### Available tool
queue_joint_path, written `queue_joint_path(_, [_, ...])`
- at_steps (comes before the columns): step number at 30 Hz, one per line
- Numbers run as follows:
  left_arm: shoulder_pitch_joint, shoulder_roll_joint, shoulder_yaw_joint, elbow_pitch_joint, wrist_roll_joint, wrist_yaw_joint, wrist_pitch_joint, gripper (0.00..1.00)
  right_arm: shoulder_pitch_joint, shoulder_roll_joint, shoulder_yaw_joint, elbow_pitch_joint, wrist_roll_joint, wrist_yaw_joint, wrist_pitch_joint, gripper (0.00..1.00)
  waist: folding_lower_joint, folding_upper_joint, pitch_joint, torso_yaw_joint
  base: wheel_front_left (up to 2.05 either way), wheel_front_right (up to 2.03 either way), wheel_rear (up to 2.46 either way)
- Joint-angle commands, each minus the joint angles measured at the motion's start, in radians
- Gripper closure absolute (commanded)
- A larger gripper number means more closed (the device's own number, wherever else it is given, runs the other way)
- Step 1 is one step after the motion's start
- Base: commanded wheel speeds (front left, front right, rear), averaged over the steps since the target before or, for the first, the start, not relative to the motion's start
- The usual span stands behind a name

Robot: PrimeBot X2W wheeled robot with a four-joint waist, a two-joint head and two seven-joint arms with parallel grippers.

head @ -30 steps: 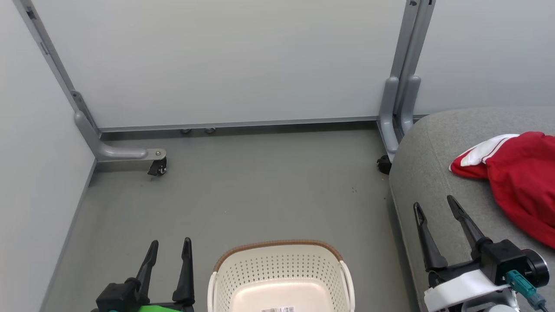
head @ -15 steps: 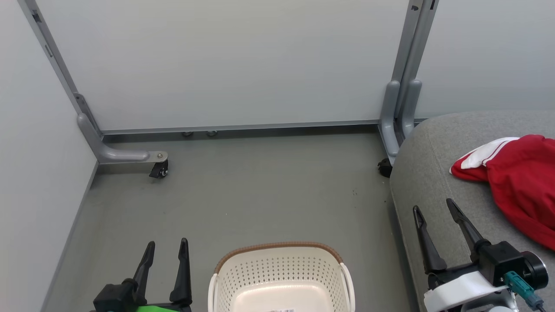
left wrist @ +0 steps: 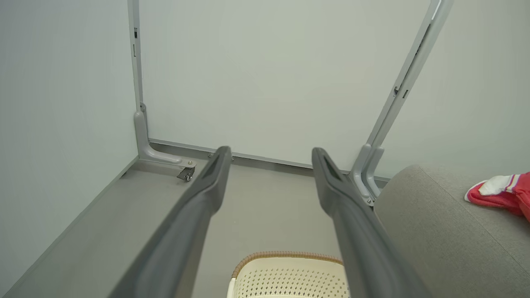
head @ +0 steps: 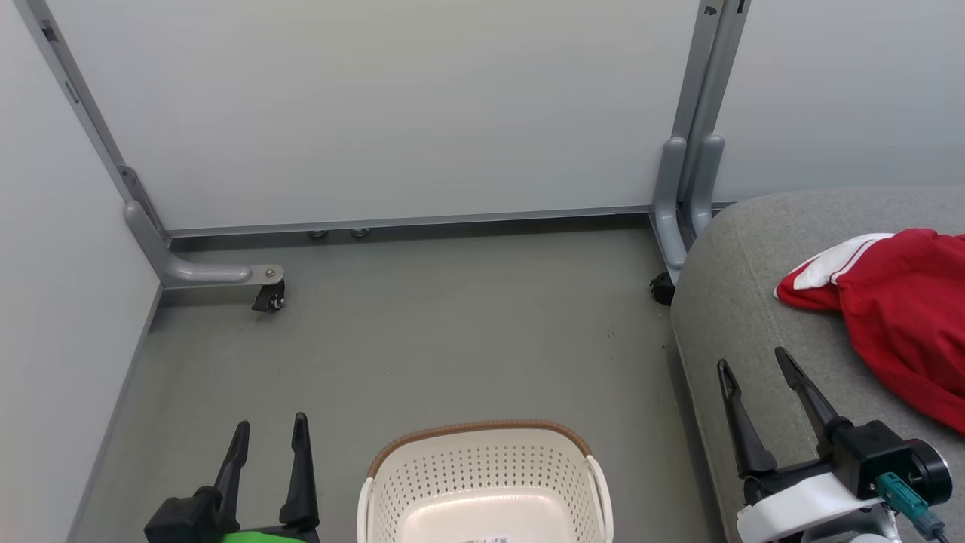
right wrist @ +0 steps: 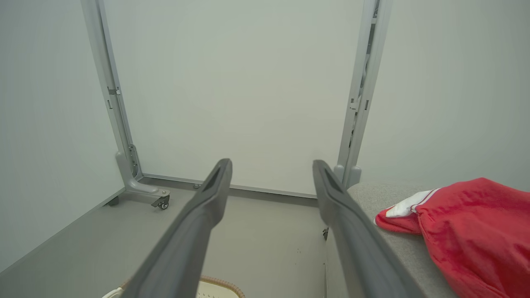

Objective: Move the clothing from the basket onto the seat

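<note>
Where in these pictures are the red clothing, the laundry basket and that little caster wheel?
red clothing point(head: 905, 324), head view, on its red fabric.
laundry basket point(head: 475, 427), head view, on its brown far rim.
caster wheel point(head: 270, 299), head view, on the black wheel.

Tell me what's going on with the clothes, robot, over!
Left gripper and right gripper: jaws open, empty. Red clothing lies on the grey seat. Laundry basket: visible part bare. Nothing in the way.
</note>
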Motion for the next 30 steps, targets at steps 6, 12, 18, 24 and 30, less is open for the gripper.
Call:
queue_joint_path(6, [0.010, 0.003, 0.015, 0.016, -0.057, -0.027, 0.000, 0.00, 0.008, -0.005, 0.001, 0.001, -0.006, -0.002, -0.003, 0.00, 0.0000, 0.0000, 0.005, -0.004, 0.00, 0.00, 0.00])
queue_joint_path(12, [0.010, 0.003, 0.026, 0.035, -0.076, -0.047, 0.000, 0.00, 0.011, -0.007, 0.004, 0.004, -0.008, -0.002, -0.003, 0.00, 0.0000, 0.0000, 0.007, -0.006, 0.00, 0.00, 0.00])
queue_joint_path(18, [0.011, 0.003, 0.034, 0.053, -0.090, -0.052, 0.000, 0.00, 0.007, -0.005, 0.000, 0.004, -0.008, -0.002, -0.003, 0.00, 0.0000, 0.0000, 0.009, -0.010, 0.00, 0.00, 0.00])
queue_joint_path(24, [0.003, 0.000, 0.042, 0.045, -0.114, -0.056, 0.000, 1.00, 0.000, 0.000, 0.000, 0.007, -0.004, 0.000, 0.000, 1.00, 0.0000, 0.0000, 0.012, -0.010, 0.00, 0.00, 0.00])
queue_joint_path(30, [-0.002, -0.002, 0.045, 0.077, -0.168, -0.057, 0.018, 1.00, 0.004, 0.009, -0.002, 0.037, 0.069, 0.000, 0.014, 1.00, 0.0000, 0.0000, 0.015, -0.011, 0.00, 0.00, 0.00])
